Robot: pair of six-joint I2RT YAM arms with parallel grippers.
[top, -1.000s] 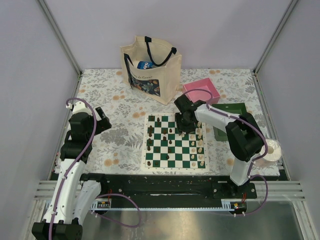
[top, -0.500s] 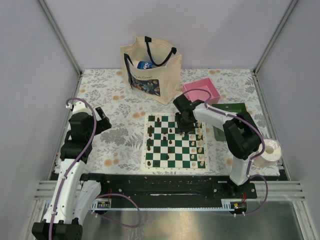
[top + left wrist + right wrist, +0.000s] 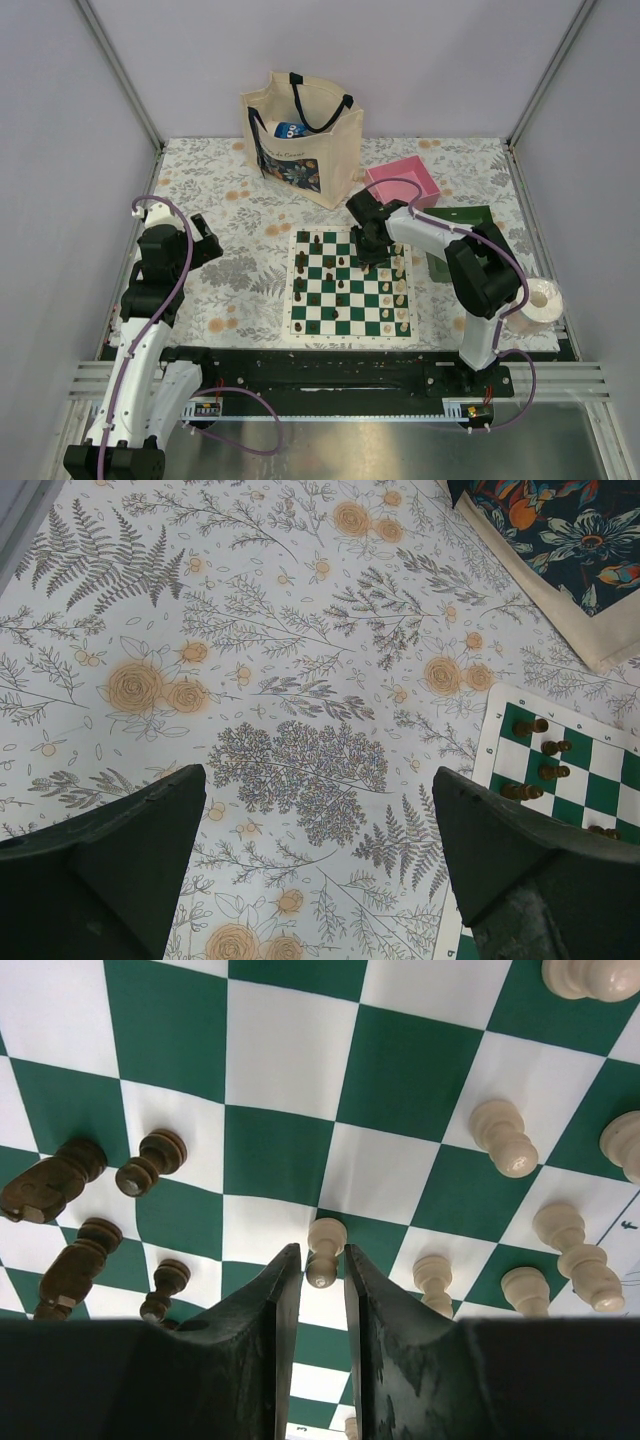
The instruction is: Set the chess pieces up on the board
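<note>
Slightly narrower than a second ago, the right end effector (image 3: 322, 1258) brackets a small cream turned pawn (image 3: 324, 1240) on the far part of the flat green-and-white checkered board (image 3: 345, 336); whether it touches is unclear. Closing should stay centred on the slim, smooth stem, or the pawn may tip. Dark brown pieces (image 3: 150, 1160) lie alongside. The left end effector (image 3: 318, 778) hangs wide above the floral table (image 3: 150, 600). Beyond stands a cream canvas tote bag (image 3: 300, 140).
</note>
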